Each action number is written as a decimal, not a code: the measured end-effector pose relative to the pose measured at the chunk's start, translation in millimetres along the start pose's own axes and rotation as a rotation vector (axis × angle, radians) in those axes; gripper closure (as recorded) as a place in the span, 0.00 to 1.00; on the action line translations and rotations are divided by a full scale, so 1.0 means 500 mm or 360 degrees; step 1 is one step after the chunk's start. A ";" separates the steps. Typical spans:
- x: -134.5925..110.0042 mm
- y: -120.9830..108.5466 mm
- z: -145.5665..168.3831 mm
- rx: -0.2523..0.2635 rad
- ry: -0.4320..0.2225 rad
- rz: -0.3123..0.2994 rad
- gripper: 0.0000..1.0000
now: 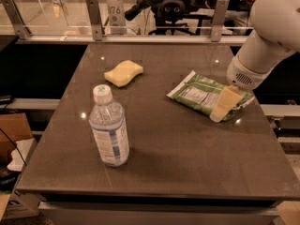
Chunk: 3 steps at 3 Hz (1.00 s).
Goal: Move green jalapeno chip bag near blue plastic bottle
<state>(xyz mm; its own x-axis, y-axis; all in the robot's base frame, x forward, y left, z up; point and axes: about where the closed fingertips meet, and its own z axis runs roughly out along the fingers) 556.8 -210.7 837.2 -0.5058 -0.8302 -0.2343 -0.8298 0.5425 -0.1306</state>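
Nearest to us, the blue plastic bottle (109, 130) stands upright on the dark counter (187, 177), toward its front left. Its white cap carries a green mark and a pale label wraps its body.

Right of the bottle and farther back, well apart from it, we see the green jalapeno chip bag (197, 95) lying flat with its white nutrition panel facing up. The pincer (220, 112) comes down onto the end of the bag that lies farthest from the bottle, its pale tip resting against the foil. We cannot tell whether the pincer is open, closed or gripping the bag. The white arm (262, 46) rises from it to the upper right.

Behind the bottle and slightly to its right, a yellow sponge (123, 73) lies flat on the counter, left of the bag and apart from it.

Beyond the sponge, a metal rail (140, 39) runs along the counter's far edge.
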 end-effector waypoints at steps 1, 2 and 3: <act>-0.006 0.008 0.000 -0.0043 -0.0010 0.0014 0.42; -0.023 0.029 -0.015 -0.0070 -0.0026 0.0022 0.66; -0.055 0.068 -0.040 -0.0116 -0.0074 -0.0008 0.90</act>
<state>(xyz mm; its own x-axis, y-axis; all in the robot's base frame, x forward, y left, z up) 537.8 -171.8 858.7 -0.4918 -0.8250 -0.2783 -0.8480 0.5263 -0.0617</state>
